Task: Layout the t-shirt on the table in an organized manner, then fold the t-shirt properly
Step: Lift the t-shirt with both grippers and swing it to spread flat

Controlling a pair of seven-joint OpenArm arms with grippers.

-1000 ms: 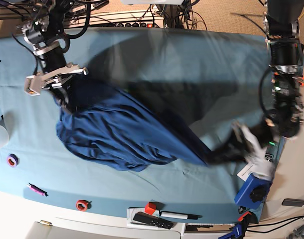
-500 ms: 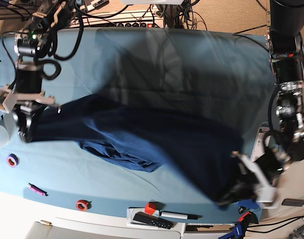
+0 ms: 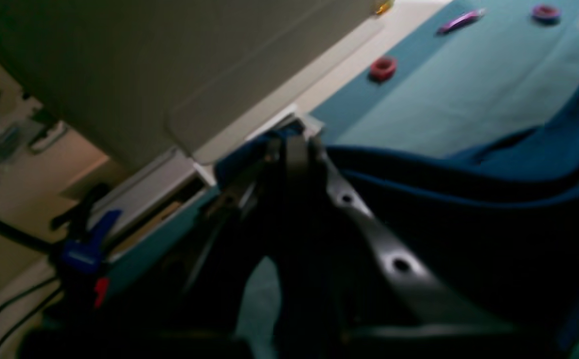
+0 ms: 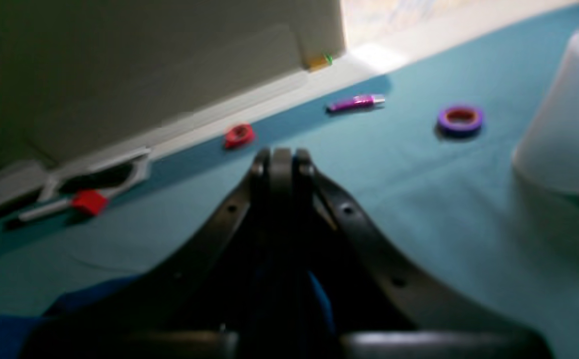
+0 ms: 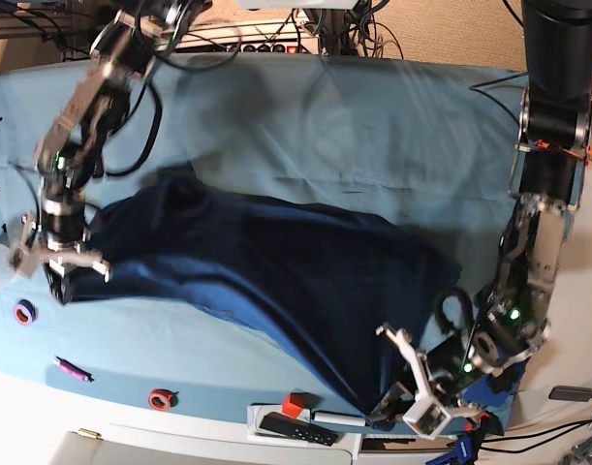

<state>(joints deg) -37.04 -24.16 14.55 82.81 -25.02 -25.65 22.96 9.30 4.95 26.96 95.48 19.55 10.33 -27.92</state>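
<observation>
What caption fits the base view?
Two tools, right and left, stretch the t-shirt across the table.

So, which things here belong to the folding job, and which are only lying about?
Belong to the job:
- t-shirt, stretched between both arms
- table
- left end effector, shut on the shirt
- right end effector, shut on the shirt

Lying about:
- purple tape ring
- red tape ring
- pink marker
- white cup
- red cube
</observation>
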